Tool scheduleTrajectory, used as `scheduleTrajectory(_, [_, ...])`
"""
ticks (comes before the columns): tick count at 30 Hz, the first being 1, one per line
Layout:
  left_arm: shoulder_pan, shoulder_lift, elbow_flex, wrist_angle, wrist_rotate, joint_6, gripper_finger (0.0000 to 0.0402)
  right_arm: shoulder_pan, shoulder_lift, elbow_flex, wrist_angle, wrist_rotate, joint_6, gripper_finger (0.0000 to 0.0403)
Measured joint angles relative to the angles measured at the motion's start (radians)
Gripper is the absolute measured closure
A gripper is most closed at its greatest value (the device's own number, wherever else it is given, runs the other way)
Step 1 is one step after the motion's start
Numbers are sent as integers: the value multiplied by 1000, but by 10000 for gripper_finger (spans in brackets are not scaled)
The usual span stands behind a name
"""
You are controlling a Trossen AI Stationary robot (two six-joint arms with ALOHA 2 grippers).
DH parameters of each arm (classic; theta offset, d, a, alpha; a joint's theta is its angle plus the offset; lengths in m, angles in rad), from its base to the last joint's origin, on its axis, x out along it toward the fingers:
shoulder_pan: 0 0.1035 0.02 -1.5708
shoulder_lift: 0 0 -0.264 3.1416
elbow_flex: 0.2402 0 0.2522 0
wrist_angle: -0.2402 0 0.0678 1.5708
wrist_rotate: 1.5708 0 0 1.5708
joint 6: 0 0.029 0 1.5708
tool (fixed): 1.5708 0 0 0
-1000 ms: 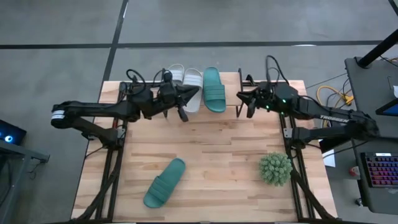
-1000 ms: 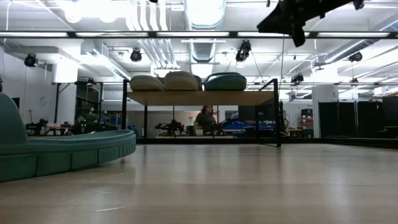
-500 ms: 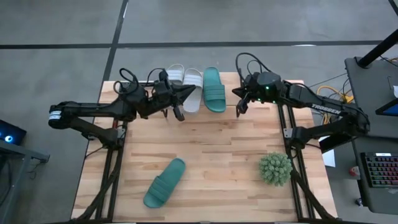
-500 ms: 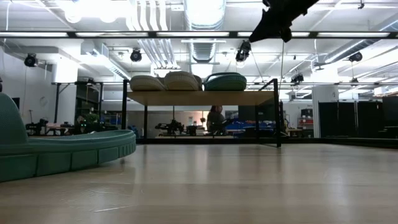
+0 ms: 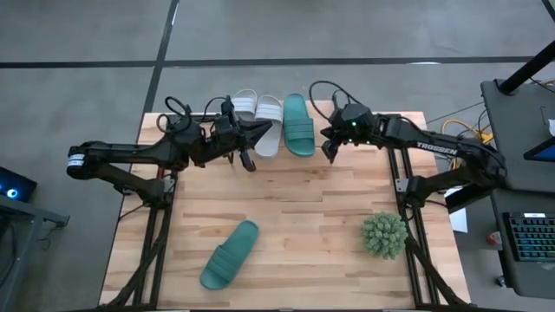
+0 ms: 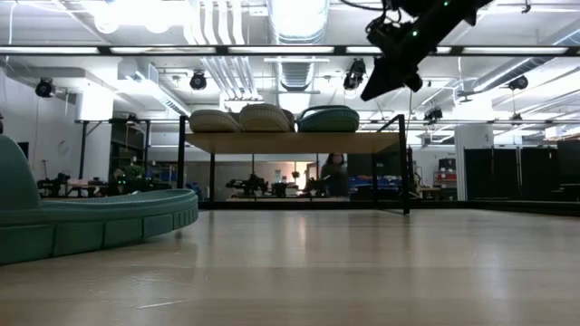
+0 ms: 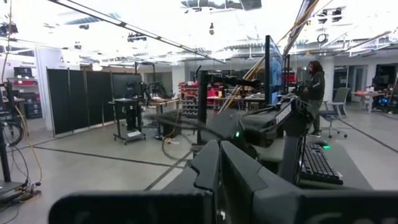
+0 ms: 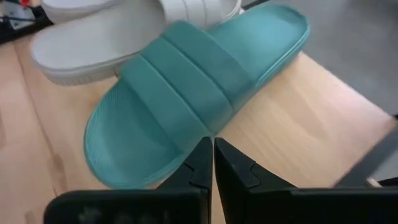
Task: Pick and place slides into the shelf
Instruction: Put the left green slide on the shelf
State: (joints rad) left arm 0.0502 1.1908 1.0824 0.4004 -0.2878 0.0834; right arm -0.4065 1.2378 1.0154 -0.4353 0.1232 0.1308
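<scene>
The shelf stands at the table's far edge. On its top rest two pale slides and one teal slide, soles down. Another teal slide lies sole down on the table at the near left, close to the low camera. My right gripper is shut, tipped down, just right of the shelf's teal slide and above shelf height. My left gripper is shut, held high over the pale slides, pointing toward the right arm.
A spiky green plant ball sits on the table at the near right. The table's middle between the shelf and the near teal slide is bare wood. A person stands in the room far behind the shelf.
My right gripper has swung toward the table's left, toward the teal slide on the shelf, come down a little and tipped its fingers downward. The slides have kept their places.
</scene>
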Motion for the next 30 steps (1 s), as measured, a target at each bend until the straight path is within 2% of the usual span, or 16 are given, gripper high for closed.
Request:
scheduleTrajectory(15, [-3,0,0,0,0,-1,402,-31,140,-6,83,8,7,395])
scheduleTrajectory(30, [-5,0,0,1,0,0,402,-31,139,-7,138,-52,71,395])
